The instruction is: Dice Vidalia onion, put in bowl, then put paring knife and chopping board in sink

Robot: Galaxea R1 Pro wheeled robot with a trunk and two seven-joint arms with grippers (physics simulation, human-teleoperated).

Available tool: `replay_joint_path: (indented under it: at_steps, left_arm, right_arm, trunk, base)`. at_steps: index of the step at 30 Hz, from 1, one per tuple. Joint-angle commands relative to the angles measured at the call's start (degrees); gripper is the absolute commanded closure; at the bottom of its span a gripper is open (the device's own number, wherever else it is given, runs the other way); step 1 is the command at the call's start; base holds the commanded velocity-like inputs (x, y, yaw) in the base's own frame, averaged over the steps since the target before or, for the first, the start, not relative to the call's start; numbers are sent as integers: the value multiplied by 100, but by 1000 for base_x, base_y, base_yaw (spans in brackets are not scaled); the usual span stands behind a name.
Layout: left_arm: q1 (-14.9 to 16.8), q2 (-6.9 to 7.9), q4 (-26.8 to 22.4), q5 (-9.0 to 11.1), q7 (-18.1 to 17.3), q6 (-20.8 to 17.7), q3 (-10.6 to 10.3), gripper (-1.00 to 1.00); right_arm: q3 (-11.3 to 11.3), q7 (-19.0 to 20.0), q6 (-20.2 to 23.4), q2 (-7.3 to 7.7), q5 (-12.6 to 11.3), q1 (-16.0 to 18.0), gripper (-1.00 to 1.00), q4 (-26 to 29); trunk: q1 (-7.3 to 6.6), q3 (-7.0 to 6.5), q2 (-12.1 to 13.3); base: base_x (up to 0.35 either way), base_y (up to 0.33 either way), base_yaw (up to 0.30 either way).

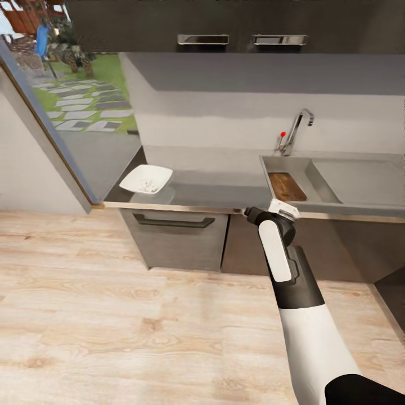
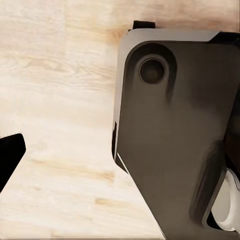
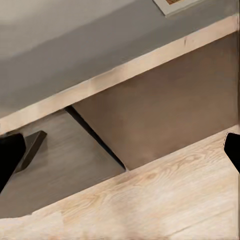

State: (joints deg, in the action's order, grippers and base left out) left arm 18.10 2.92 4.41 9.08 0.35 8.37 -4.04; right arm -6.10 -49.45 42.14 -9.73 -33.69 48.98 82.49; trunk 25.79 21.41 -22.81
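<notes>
Already the chopping board (image 1: 287, 187) lies in the sink (image 1: 360, 181), at the basin's left end, flat on the steel bottom, with its long axis running from the front edge toward the wall. It is dark brown wood; the slot handle I cannot make out at this size. The right gripper (image 1: 283, 208) sits just in front of the bench (image 1: 225, 185) edge, almost directly before the board, so the board lies ahead of it and a little further in. In the right wrist view the two dark fingertips (image 3: 10, 155) stand far apart at the picture's sides, with nothing between them: the gripper is released and empty. This arm is clearly the nearer one to the sink.

The left gripper's one dark fingertip (image 2: 10, 152) shows over the wooden floor (image 2: 55, 100), beside the robot's own dark base; whether it is spread or closed I cannot tell.

The bowl (image 1: 146, 179) stands at the bench's left end, well apart from the sink (small pale pieces seem to lie inside it). The paring knife I cannot find; judging from this, the task looks nearly finished.
</notes>
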Motion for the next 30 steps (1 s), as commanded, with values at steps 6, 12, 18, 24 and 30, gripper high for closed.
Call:
replay_joint_path:
  at_steps: [6,12,18,24,30]
  left_arm:
    - [10,-2,25,50,1,42,-44,-100]
    - [10,-2,25,50,1,42,-44,-100]
    - [10,-2,25,50,1,42,-44,-100]
    - [10,-2,25,50,1,42,-44,-100]
    - [10,6,19,50,6,49,-44,-100]
  right_arm:
    - [-7,-49,0,65,-50,7,-100,-132]
    - [-5,449,-237,271,20,7,-100,-748]
    - [-5,969,-876,347,390,7,-100,-1660]
    - [-5,2127,-2274,350,1296,7,-100,-3542]
    - [-5,2929,-4351,343,1942,7,-100,-5891]
  trunk:
    - [0,10,-11]
    - [0,10,-11]
    - [0,10,-11]
    - [0,10,-11]
    - [0,10,-11]
  base:
    - [-323,40,0]
    - [-311,2,0]
    - [-278,0,0]
    - [-89,0,0]
    - [-4,0,0]
